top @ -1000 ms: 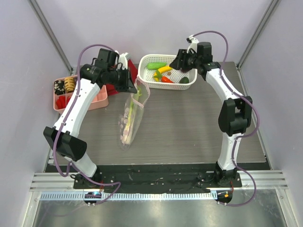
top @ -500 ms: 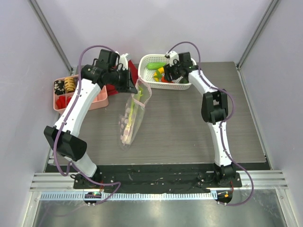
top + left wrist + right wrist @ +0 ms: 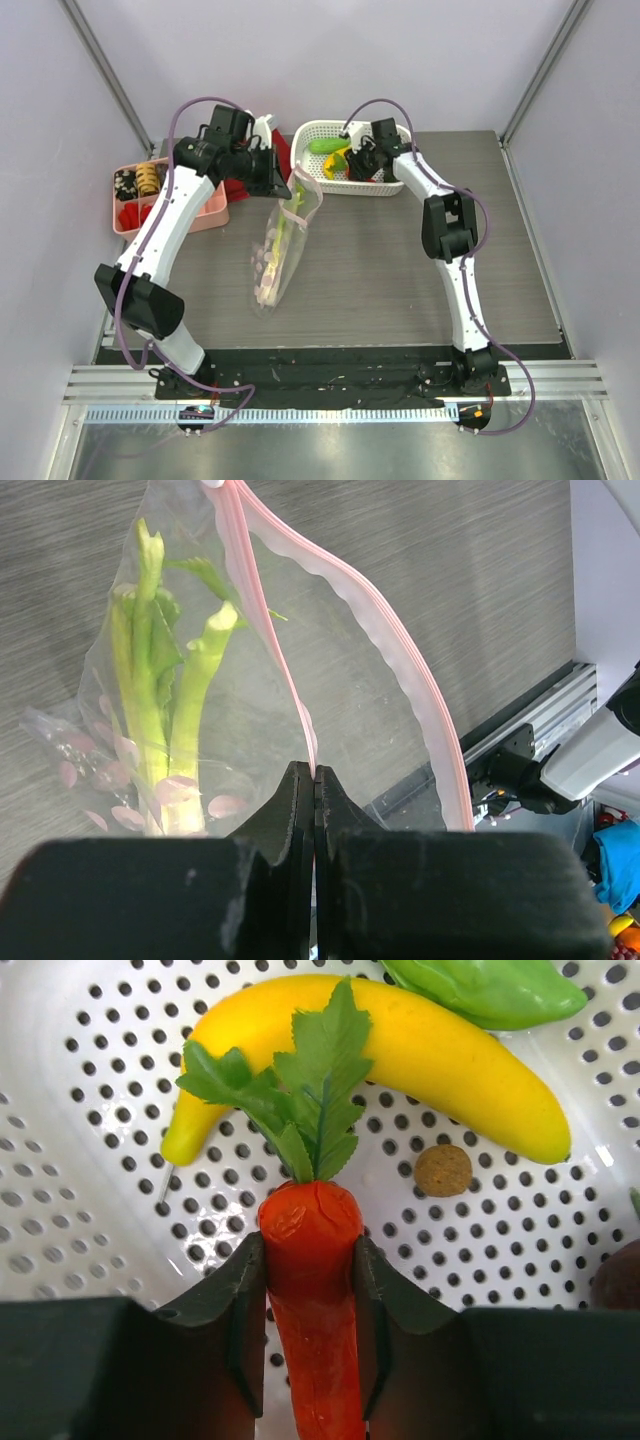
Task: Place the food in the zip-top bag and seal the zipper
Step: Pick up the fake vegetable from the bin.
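My left gripper (image 3: 314, 772) is shut on the pink zipper (image 3: 400, 660) strip of the zip-top bag (image 3: 278, 245), holding its mouth up and open. A green-and-white leek (image 3: 190, 710) lies inside the bag. My right gripper (image 3: 308, 1250) reaches down into the white basket (image 3: 80, 1210), with both jaws pressed on a red-orange carrot (image 3: 312, 1360) that has a green leafy top. A yellow banana (image 3: 440, 1050), a green piece (image 3: 490, 990) and a dark red piece (image 3: 620, 1275) also lie in the basket. In the top view the right gripper (image 3: 352, 162) sits over the basket's right half.
A pink tray (image 3: 190, 215) with small bits stands at the left, beside the left arm. A red thing (image 3: 283, 150) lies behind the left gripper (image 3: 280, 185). A small brown disc (image 3: 443, 1170) rests on the basket floor. The basket (image 3: 370, 192) stands at the table's far edge.
The right arm has swung left and down into the basket, and its jaws have closed onto the carrot. The left gripper and the bag have stayed in place.
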Controlling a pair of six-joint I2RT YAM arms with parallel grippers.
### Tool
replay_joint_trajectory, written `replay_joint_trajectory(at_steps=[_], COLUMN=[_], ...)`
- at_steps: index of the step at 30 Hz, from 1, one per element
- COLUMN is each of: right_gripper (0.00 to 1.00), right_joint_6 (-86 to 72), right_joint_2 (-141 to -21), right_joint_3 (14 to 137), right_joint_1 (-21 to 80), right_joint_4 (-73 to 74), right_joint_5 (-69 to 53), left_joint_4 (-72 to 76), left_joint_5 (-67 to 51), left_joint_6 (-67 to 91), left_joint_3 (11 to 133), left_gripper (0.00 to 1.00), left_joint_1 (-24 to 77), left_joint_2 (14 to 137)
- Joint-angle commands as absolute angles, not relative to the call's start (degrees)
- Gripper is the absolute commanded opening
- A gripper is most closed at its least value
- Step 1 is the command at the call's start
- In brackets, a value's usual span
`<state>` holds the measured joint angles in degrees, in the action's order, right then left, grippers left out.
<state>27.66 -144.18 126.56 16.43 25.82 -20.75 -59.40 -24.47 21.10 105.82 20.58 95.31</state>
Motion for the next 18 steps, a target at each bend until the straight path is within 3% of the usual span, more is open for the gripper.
replay_joint_trajectory(at_steps=[1, 3, 4, 12, 18], right_gripper=[0.19, 0.04, 0.01, 0.01, 0.01], right_joint_6=[29.7, 27.0, 25.8, -4.5, -10.6], right_joint_2=[-141.4, -140.7, -139.3, -125.3, -120.4], right_joint_3=[126.3, 128.0, 128.8, 121.7, 119.8], right_joint_1=[14.4, 13.4, 13.0, 8.1, 7.9], right_joint_4=[29.4, 29.3, 28.9, 6.6, 3.0], right_joint_5=[-20.9, -22.2, -22.8, -30.7, -32.2], left_joint_4=[-57.7, -57.4, -57.3, -56.4, -56.5], left_joint_5=[-25.9, -25.8, -25.8, -26.3, -26.5], left_joint_6=[21.7, 21.7, 22.0, 22.5, 22.9], left_joint_3=[106.5, 106.6, 106.4, 105.3, 105.6], left_gripper=[0.00, 0.00, 0.00, 0.00, 0.00], left_joint_1=[20.2, 20.2, 20.2, 20.2, 20.2], left_joint_2=[95.7, 95.6, 95.5, 94.8, 95.1])
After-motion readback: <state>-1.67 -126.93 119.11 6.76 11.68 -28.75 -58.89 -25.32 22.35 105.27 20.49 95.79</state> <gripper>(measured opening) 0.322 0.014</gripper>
